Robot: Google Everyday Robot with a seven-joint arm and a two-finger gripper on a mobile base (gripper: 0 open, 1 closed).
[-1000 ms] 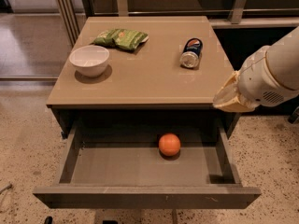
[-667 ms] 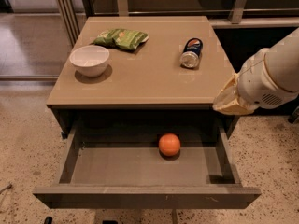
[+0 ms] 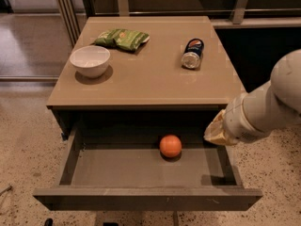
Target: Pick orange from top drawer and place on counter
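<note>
Movement is confined to the arm: the orange (image 3: pixel 170 146) is found exactly where it lay a second ago, resting on the grey floor of the top drawer (image 3: pixel 117 168), toward the back and slightly right of the middle. The drawer is pulled fully out beneath the counter (image 3: pixel 155 79), whose surface has likewise been left undisturbed.

The gripper (image 3: pixel 214 131) has been lowered from beside the counter's right edge to the level of the drawer opening. It is now held over the drawer's right rear, near the orange but apart from it. From this it is judged that the reach has begun and that the grasp is not yet made; lifting and placing remain to be done.

Only a tan shape at the end of the white arm (image 3: pixel 265 107) is shown, so whether the gripper is open or closed cannot be told. The orange is plainly not held. The arm is cut off at the right edge, the drawer's rear right corner is covered by the gripper, and the recess under the counter is lost in shadow.
</note>
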